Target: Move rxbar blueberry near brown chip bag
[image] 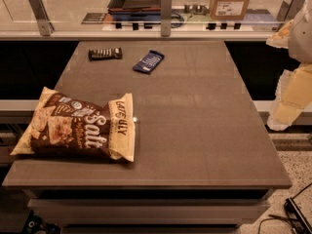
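The rxbar blueberry [148,61], a small flat dark-blue bar with white lettering, lies at the far middle of the grey table [195,130]. The brown chip bag [78,125], large and puffy with cream-yellow ends and white "Salt" lettering, lies at the near left of the table. My gripper [282,112] hangs at the far right of the view, beyond the table's right edge, well away from both objects and holding nothing that I can see.
A dark brown bar with white lettering [105,53] lies at the far left of the table. Behind the table runs a railing with metal posts [165,9], and a cardboard box [230,1] and trays stand beyond it.
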Controlling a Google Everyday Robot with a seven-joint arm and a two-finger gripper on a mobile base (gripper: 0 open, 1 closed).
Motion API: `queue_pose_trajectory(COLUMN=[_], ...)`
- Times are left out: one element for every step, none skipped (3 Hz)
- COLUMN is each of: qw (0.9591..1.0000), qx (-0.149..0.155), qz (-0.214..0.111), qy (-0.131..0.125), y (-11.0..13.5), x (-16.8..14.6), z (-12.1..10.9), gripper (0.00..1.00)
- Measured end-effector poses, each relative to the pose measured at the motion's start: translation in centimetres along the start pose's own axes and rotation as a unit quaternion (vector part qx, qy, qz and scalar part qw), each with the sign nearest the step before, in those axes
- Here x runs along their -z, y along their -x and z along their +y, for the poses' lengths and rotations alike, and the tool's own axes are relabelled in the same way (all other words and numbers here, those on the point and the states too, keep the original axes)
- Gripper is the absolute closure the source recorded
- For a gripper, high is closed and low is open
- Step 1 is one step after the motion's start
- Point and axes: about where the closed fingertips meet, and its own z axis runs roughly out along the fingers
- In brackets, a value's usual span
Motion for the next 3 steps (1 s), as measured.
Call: queue_pose_trajectory(qw=[1.0000,0.9999,0.9977], qx=[0.000,0.009,0.057], qz=[0.000,0.001,0.011], qy=[0.000,-0.010,-0.034], y=[0.0,0.2,1.5], x=[0.0,0.3,0.9], z=[0.0,-0.3,-1.6], gripper=[0.00,0.00,0.00])
